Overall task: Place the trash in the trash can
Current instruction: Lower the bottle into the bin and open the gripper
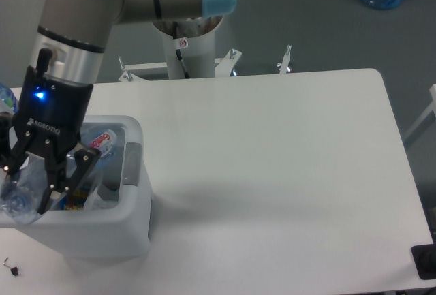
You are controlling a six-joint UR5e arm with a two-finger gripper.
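Pincer (42, 189) spread, gripping clear plastic bottle, over boxy white trash can (133, 220) with crinkly clear plastic (102, 142).

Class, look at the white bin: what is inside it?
Inside the bin lies a bottle with a red-blue label and crumpled clear plastic. The gripper covers the rest.

- Your fingers (48, 182) crowd the trash can (133, 199) mouth at near left.
- Right of the can, the counter (272, 172) lies open.
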